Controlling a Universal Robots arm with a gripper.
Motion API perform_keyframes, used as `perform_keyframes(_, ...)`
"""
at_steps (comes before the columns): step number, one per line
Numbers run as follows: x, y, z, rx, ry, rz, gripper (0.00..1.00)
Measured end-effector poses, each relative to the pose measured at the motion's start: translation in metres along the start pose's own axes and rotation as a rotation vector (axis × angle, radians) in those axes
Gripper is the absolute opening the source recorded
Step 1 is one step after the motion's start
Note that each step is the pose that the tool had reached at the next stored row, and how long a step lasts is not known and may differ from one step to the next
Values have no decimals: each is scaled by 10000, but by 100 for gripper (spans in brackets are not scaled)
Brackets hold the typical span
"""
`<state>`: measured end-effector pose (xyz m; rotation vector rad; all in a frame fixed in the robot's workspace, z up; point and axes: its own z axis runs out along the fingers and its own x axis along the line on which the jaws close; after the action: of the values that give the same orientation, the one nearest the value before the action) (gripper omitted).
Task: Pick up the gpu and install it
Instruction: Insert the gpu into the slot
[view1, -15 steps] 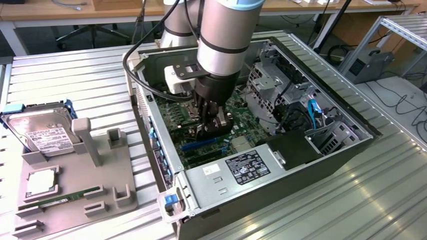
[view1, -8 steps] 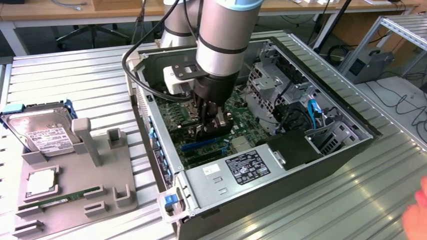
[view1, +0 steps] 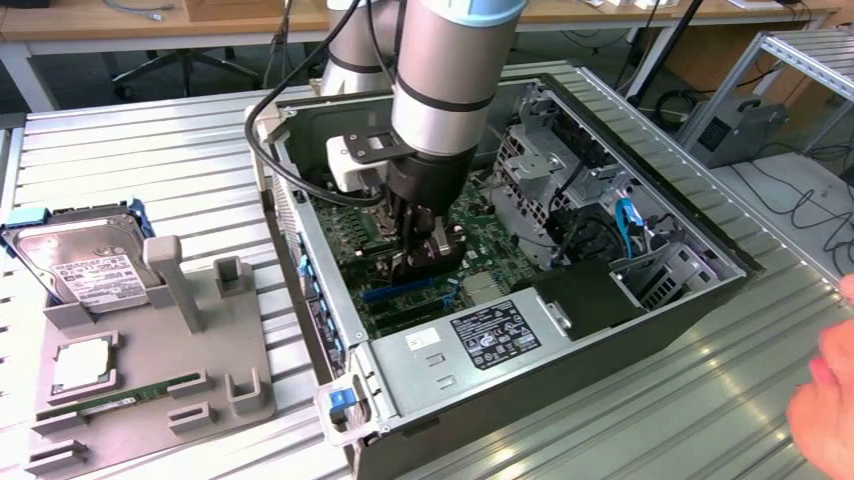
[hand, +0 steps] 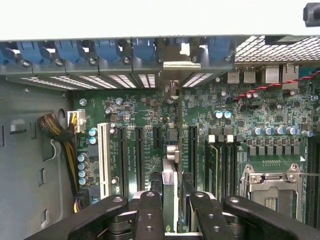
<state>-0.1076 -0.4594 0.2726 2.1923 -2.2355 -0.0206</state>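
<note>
Support: ribbed metal table (view1: 160, 150)
Resting on it: open computer case (view1: 561, 350); grey holder tray (view1: 147, 400), placed toward the exterior view's left

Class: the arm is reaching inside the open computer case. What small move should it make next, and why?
Probably a short, straight push down while keeping its grip. The gripper holds the graphics card edge-on, lined up along a motherboard slot, with the card's silver bracket at the case's rear opening. Whether the card is fully seated cannot be told.
</note>
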Motion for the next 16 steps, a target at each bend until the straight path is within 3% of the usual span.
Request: perform_keyframes(16,0,0,80,-1,2,0,26)
